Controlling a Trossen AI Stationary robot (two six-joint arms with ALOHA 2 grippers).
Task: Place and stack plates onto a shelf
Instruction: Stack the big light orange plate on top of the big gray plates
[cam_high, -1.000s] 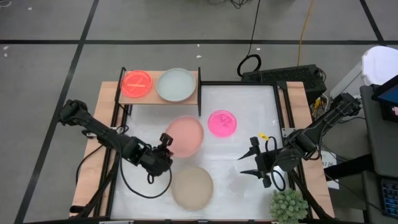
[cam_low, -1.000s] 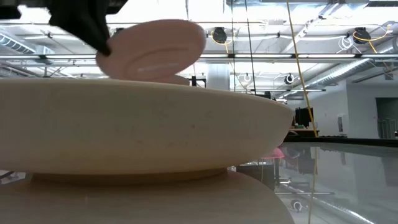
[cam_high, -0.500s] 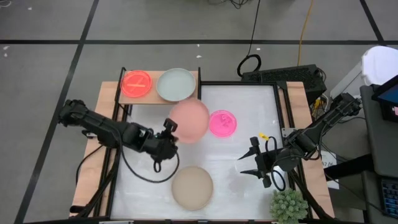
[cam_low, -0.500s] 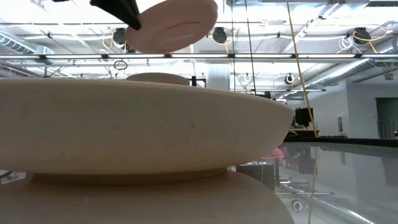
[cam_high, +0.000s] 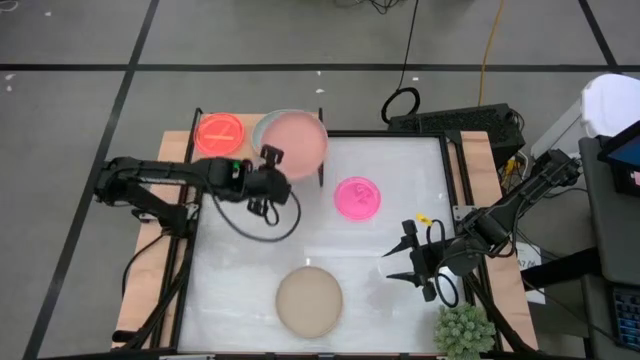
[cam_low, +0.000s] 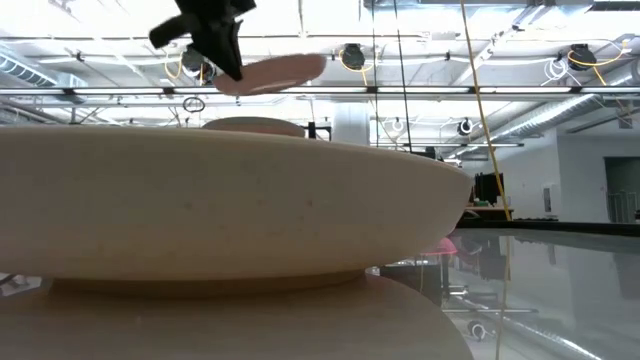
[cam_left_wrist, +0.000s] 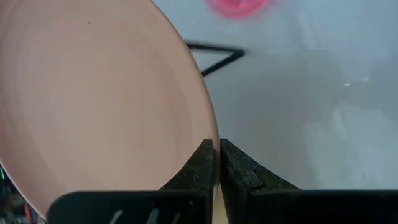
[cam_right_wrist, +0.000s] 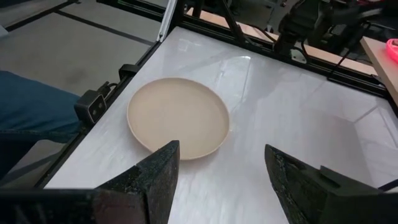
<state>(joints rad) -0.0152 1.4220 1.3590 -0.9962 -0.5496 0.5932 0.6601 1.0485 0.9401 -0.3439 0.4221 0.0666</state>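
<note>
My left gripper (cam_high: 272, 160) is shut on a large dusty-pink plate (cam_high: 297, 142) and carries it in the air above the right half of the shelf (cam_high: 246, 157). That plate hovers over a large grey plate (cam_high: 263, 133), which rests flat on the board. A small neon orange plate (cam_high: 220, 133) lies on the shelf's left half. A small neon pink plate (cam_high: 357, 197) and a large beige plate (cam_high: 309, 300) lie flat on the white table. My right gripper (cam_high: 404, 262) waits open near the table's right edge. My left gripper pinches the dusty-pink plate's rim (cam_left_wrist: 215, 149) between its two fingers (cam_left_wrist: 202, 163), on the edge nearest the table's left and near sides. The fingers come in slanting down from the table's left. The plate (cam_low: 275, 72) is lifted clear and lies nearly flat.
A spiky green plant (cam_high: 463, 330) stands at the table's near right corner. Black uprights (cam_high: 320, 150) mark the shelf's right end. The beige plate (cam_right_wrist: 178, 117) lies ahead of my right gripper (cam_right_wrist: 221, 163). Bare white tabletop shows between the pink and beige plates.
My left gripper has carried the dusty-pink plate up and toward the far edge, from over the table's middle to above the grey plate on the shelf. The plate was tilted steeply and now lies nearly level.
</note>
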